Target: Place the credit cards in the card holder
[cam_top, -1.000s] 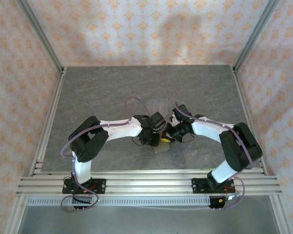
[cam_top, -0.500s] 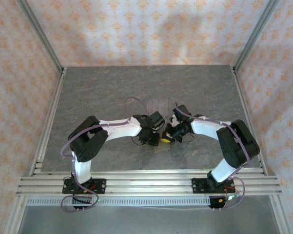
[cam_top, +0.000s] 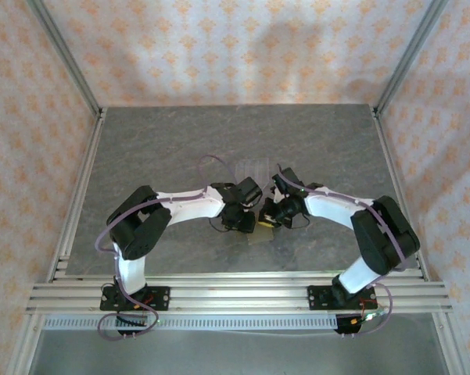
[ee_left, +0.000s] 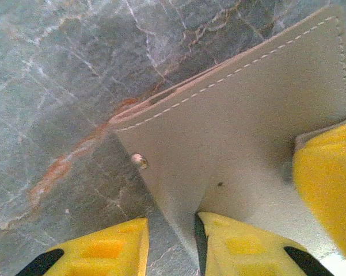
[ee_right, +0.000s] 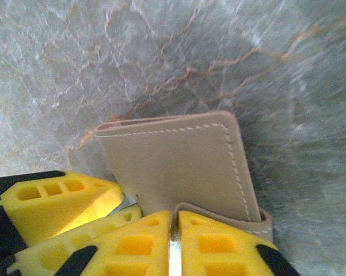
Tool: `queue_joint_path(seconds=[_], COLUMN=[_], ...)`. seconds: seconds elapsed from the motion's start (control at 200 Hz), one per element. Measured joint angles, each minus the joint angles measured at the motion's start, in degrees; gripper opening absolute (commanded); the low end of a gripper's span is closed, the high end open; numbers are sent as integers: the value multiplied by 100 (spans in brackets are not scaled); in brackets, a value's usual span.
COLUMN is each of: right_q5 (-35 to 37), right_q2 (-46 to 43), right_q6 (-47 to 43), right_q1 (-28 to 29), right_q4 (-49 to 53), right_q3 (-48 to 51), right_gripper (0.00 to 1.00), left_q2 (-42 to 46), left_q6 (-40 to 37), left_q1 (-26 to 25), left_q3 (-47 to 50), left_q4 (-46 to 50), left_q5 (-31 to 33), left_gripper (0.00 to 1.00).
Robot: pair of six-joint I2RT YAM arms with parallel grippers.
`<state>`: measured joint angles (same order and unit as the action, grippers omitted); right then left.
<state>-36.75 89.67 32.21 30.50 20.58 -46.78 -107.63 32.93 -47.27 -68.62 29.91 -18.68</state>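
Tan, white-stitched card holder (ee_left: 236, 132) rests on the marble tabletop (ee_left: 57, 69).

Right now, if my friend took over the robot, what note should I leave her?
Left gripper: open, straddling the flap edge of the wallet.
Right gripper: shut, apparently pinching the wallet's near edge.
Wallet: near the middle of the table, between both grippers.
Done: the wallet is gripped. I cannot tell whether any cards are inside.
Left: put the cards into the wallet.
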Motion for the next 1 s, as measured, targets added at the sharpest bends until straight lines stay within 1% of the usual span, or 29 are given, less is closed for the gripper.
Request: queue_joint_path(seconds=[0.09, 0.115, 0.305, 0.43, 0.515, 0.711, 0.886, 0.946, 1.001], right_q5=[55, 57, -63, -92, -39, 754, 1207, 1327, 1451], right_q2=[-94, -105, -107, -114, -118, -120, -83, 24, 168], right_q6=[52, 35, 35, 31, -2, -302, -442, -481, -511], right_q1=[-59, -70, -94, -94, -90, 216, 544, 664, 765], right_q4=[90, 116, 151, 184, 341, 1270, 1757, 1917, 2013], right_q3=[-57, -90, -356, -385, -426, -1010, -1276, -1412, -1534], right_gripper=[26, 27, 29, 28, 31, 33, 31, 28, 28], left_q2=[122, 164, 660, 933, 944, 852, 525, 404, 313], left_q6=[13, 15, 15, 13, 7, -2, -4, -4, -4], left_q1=[120, 164, 461, 542, 553, 553, 553, 553, 553], left_q3=[133, 168, 321, 358, 361, 393, 385, 380, 376], left_q4=[-87, -87, -85, -87, -87, -107, -144, -155, -157], left_q5=[-55, -63, -90, -149, -199, -315, -363, -365, -363], left_gripper=[31, 31, 33, 33, 33, 34, 35, 36, 36])
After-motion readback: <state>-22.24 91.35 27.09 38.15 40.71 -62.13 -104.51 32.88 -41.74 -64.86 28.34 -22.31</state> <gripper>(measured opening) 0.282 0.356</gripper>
